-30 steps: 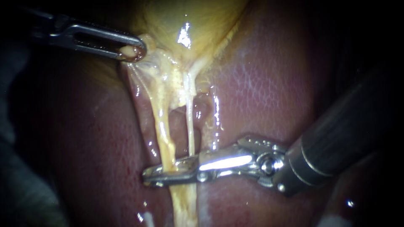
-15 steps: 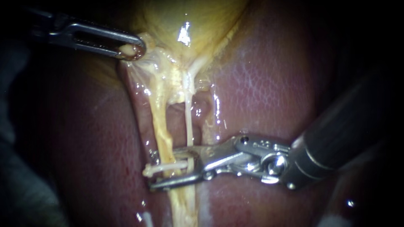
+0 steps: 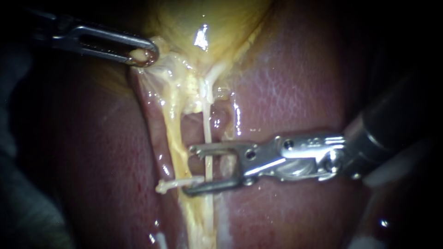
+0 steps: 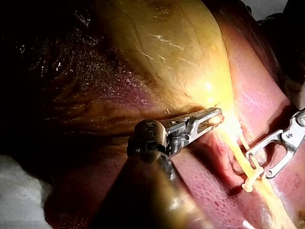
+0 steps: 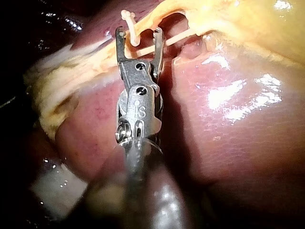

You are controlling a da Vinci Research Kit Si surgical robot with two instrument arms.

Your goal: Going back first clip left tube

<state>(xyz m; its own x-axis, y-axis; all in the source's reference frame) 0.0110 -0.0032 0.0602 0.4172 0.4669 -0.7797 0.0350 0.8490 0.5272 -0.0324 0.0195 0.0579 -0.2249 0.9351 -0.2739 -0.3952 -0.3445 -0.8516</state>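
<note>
Gripping gallbladder [image 3: 198, 27] edge, far left: left instrument [image 3: 146, 55], pincer clamped on it. Right instrument [image 3: 190, 170]: pincer open, thin right tube [image 3: 207, 133] between. Clip [image 3: 175, 184] across left tube [image 3: 173, 138], just beside near pincer tip.

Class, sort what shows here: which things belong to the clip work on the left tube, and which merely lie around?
Job:
right instrument, jaws open
clip on the left tube
left instrument, gripping the gallbladder

Lying about:
right tube, between the open jaws
liver
</note>
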